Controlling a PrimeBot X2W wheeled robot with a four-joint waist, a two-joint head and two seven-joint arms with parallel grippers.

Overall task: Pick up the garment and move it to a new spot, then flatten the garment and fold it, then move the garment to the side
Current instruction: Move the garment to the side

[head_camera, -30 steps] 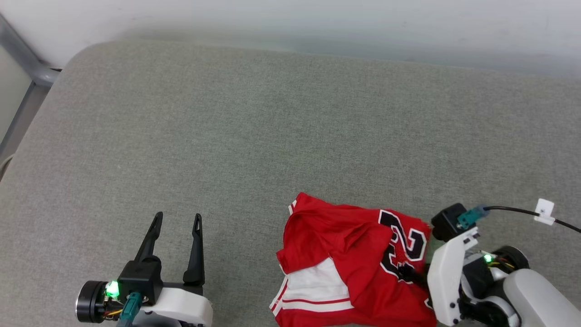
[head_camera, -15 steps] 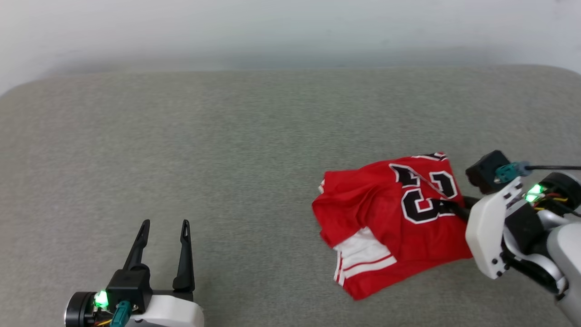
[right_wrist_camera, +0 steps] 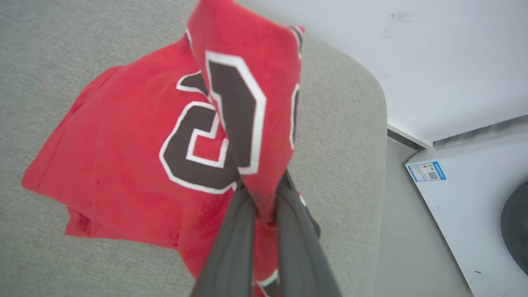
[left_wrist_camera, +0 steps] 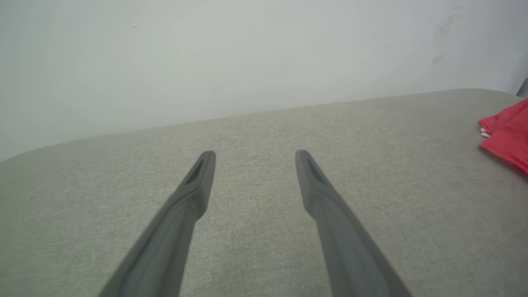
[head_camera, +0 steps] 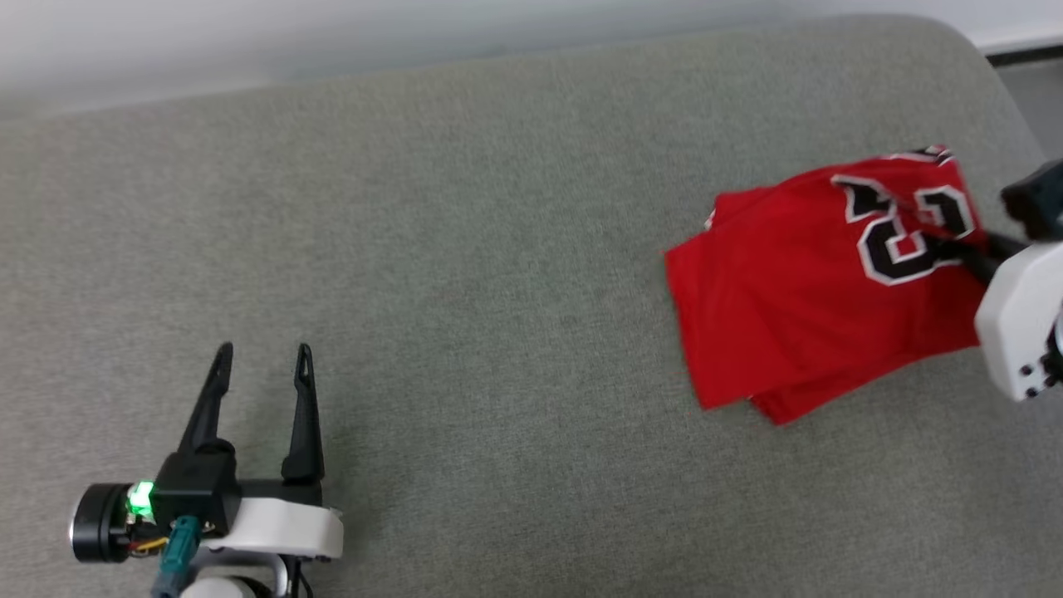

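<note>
**Right hand has the jersey pinched**

Right hand now pinches a fold of the garment at the lettering. The white sleeve seen a second ago is tucked under. Cloth trails ahead of its fingertips, partly on the tabletop. The move to a new spot looks under way. Left hand spread, empty, well apart. Nothing blocks; the tabletop corner is close beside the grip.

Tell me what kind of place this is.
Probably an indoor test room or home mock-up: a wide grey upholstered surface against a plain white wall, a red garment being handled on it, and a white unit with a blue sticker beside it.
</note>
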